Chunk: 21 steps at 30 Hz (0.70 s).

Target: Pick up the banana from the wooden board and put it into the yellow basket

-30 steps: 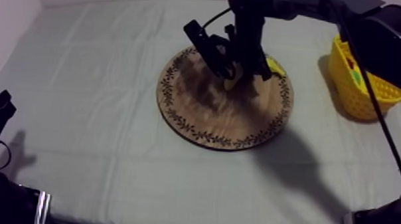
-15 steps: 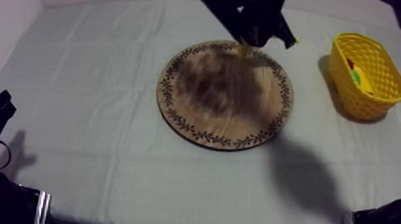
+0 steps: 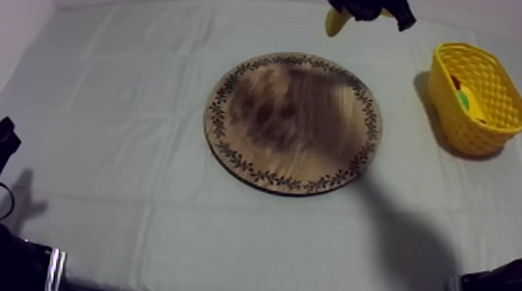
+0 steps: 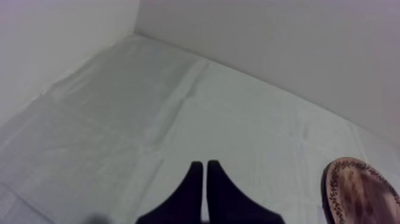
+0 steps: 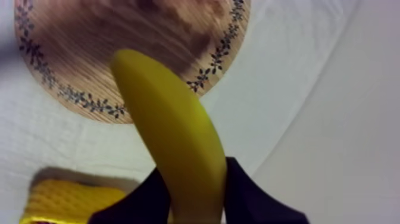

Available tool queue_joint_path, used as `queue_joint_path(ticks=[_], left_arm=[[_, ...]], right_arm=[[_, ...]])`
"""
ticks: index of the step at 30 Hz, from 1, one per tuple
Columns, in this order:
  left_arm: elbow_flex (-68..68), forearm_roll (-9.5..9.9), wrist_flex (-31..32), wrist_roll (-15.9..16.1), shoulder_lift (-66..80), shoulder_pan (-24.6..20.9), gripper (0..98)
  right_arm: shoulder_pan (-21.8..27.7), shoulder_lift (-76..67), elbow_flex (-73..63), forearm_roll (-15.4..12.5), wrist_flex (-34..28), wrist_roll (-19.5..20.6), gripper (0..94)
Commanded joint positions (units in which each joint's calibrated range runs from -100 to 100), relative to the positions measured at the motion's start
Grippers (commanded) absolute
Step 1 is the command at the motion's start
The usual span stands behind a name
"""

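The left fingers lie pressed together in a narrow wedge with nothing between them, low at the left edge of the bench. Ahead of their tips a broad stretch of grey-white cloth runs open to the back wall. Off to their right the patterned rim of the wooden board curves in, well apart from them.

The board lies mid-bench with open cloth on every side.

The right fingers hang high beyond the board's far rim, near the back edge of the bench, and are closed round the banana. In the top view the banana sticks out to the left of and below these fingers, off the board. In the right wrist view it runs out from between the two black fingers, one touching each side, and its free end reaches over the board's rim.

The yellow basket stands to the right of these fingers and nearer the bench's front, close to the right edge. A strip of open cloth lies between it and the board.
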State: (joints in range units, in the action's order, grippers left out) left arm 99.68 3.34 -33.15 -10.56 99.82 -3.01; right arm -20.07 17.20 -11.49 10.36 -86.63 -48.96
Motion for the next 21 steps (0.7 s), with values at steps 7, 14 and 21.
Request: queue_joint_path(ticks=[7, 14, 21], left_arm=[[0.0, 0.01, 0.0, 0.0, 0.0, 0.0, 0.1], [0.0, 0.01, 0.0, 0.0, 0.0, 0.0, 0.1], [0.0, 0.01, 0.0, 0.0, 0.0, 0.0, 0.1]], right_arm=[[1.0, -1.5, 5.3, 1.8, -0.1, 10.4, 13.5], [4.2, -1.0, 6.6, 2.4, -1.2, 17.4, 18.3], [9.5, -0.6, 5.2, 1.5, -4.3, 22.1, 18.1]])
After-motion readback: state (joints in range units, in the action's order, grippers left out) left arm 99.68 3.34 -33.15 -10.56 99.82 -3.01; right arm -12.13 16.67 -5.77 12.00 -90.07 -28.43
